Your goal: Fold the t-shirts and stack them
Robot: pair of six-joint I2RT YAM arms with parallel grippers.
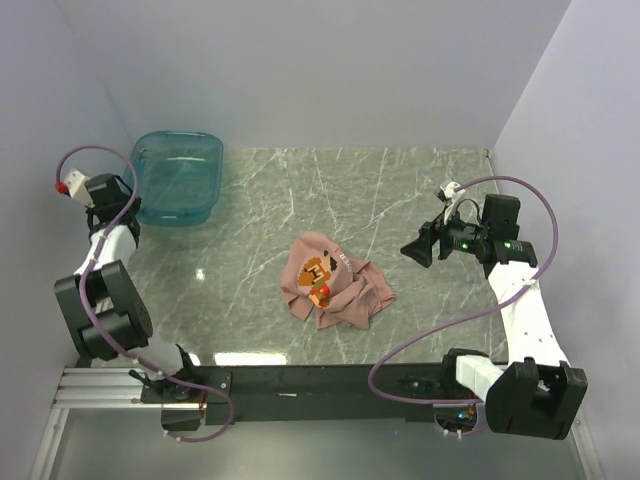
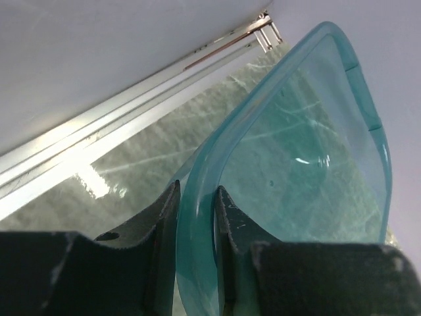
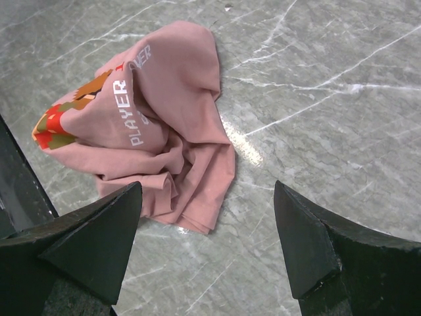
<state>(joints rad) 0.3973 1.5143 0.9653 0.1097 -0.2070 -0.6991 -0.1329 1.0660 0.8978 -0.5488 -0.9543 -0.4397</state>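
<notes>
left gripper (image 2: 196, 197): narrow, pinching the rim of the teal bin (image 2: 368, 112) at far-left of table (image 1: 400, 180) | right gripper (image 1: 418, 246): jaws wide, holding nothing, above table right of the t-shirt (image 1: 330, 285) | t-shirt: crumpled heap near table centre, print up

Crumpled pink t-shirt (image 3: 164, 125) lies before the wide-open right tool (image 3: 207, 189), seemingly untouched

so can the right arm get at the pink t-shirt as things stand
Probably yes. The right pincer hangs open and empty to the right of the crumpled t-shirt, with only bare table between them. The left pincer is away, clamped on the teal bin.
</notes>
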